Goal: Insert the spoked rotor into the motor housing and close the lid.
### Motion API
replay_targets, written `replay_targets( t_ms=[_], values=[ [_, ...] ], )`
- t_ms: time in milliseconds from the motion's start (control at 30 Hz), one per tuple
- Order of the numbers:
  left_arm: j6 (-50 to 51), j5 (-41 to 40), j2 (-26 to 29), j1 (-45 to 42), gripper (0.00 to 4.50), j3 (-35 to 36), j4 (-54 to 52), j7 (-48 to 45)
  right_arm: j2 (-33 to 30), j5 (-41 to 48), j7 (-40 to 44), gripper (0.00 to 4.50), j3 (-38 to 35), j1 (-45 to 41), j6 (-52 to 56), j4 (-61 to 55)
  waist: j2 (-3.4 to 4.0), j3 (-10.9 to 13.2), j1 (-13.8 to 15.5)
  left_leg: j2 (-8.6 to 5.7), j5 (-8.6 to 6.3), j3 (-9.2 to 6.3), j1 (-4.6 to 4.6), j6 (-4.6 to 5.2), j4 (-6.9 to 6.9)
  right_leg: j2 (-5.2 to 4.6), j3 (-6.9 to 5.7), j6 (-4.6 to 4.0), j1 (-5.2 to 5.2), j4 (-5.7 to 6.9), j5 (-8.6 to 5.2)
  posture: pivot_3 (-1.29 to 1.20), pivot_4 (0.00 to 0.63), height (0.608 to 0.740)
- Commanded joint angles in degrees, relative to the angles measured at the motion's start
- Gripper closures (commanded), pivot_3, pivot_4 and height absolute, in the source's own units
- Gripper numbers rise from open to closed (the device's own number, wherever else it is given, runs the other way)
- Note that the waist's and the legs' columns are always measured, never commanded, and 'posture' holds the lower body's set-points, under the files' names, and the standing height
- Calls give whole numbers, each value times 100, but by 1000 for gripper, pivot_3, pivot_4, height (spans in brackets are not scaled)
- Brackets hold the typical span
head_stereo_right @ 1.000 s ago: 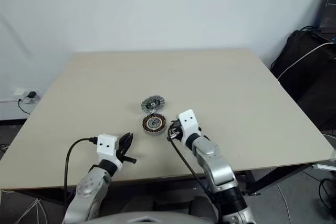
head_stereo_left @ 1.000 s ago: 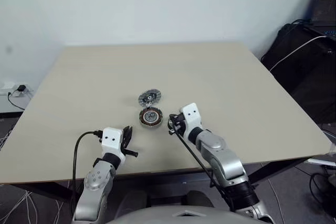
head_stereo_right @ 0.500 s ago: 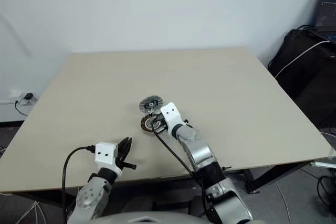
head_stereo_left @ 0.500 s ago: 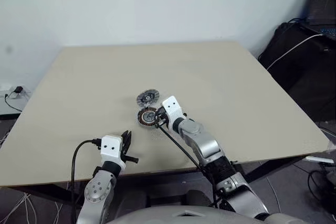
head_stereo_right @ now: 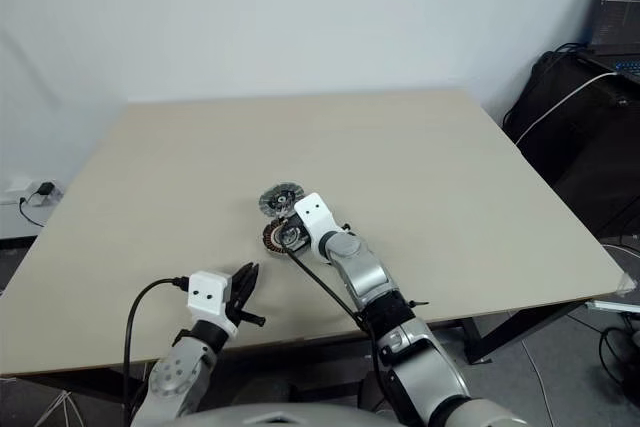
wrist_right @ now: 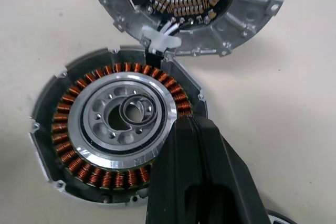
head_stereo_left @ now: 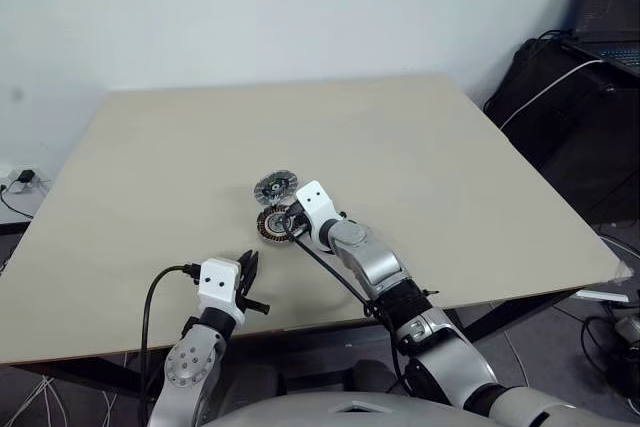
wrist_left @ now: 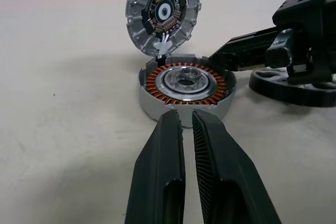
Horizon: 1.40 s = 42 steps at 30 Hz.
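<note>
so, at this moment:
motor housing: (wrist_left: 182,88) centre of the left wrist frame, flat on the table (head_stereo_left: 450,167), copper windings ringing a silver hub, cavity open and empty of any rotor.
lid: (wrist_left: 163,11) upper centre of that frame, tilted up behind the housing, joined to it by short white wires, ribbed rim and dark circuit face toward the camera.
spoked rotor: (wrist_left: 294,88) right edge of that frame, a dark rim lying on the table just beside the housing, partly under the right arm.
right gripper: (wrist_right: 195,129) fingers pressed together, holding nothing, tips over the housing's rim in the lower half of its wrist frame.
left gripper: (wrist_left: 188,120) nearly together, empty, near the table's front edge, apart from the parts.
doing it well: probably spread the right fingers, take the rotor by its rim, keep it level, centre it over the hub, mind the wires.
writing: none readable.
</note>
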Motion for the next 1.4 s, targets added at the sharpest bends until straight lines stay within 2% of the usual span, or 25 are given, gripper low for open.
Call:
replay_targets(
  t_ms=[33,733,1200,1400],
  values=[
    [-180,88,13,-8,4062,-21,-2,43,112,-35,39,4500,-35,-271,-238,70,2,1,-7,0,0,0,0,-1,0,-2,0,0,-1,0,0,0,0,740],
    [-298,5,-111,21,4062,-31,180,45,272,-168,185,4500,-31,-620,-671,806,6,1,-38,0,-10,0,0,-25,-3,1,1,0,-6,6,0,0,0,740],
    [-325,-20,-155,3,4062,-47,299,4,261,-188,705,4500,108,-560,-629,755,7,0,-68,0,-9,-1,0,-26,-3,0,2,0,-6,7,1,0,0,740],
    [-314,-29,-150,-7,4062,-60,315,-20,276,-238,420,4500,-44,-528,-945,711,8,0,-68,1,-9,-1,0,-28,-3,-2,2,1,-8,9,1,0,0,740]
  ],
)
